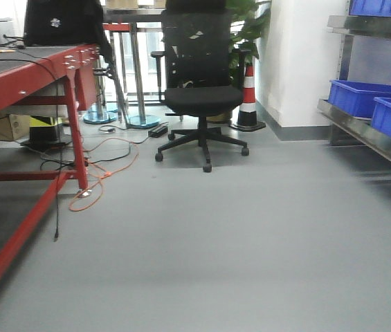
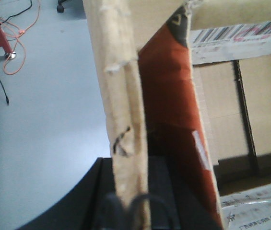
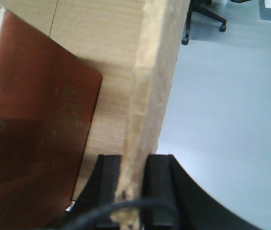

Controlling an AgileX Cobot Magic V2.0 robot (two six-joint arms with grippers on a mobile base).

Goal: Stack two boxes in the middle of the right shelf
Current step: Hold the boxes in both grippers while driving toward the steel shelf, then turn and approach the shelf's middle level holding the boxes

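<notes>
As wrist views alone show, tools (image 2: 131, 211) (image 3: 134, 189) clamp cardboard (image 2: 121, 96) (image 3: 149, 91).

Rough corrugated cardboard box (image 3: 149, 72); glossy steel shelf (image 1: 368, 137).

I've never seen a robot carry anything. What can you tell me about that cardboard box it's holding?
The cardboard box is tan corrugated board with a worn, frayed edge. The right gripper pinches that edge between black fingers. A reddish-brown sheet lies against its face. The front view misses it.
</notes>
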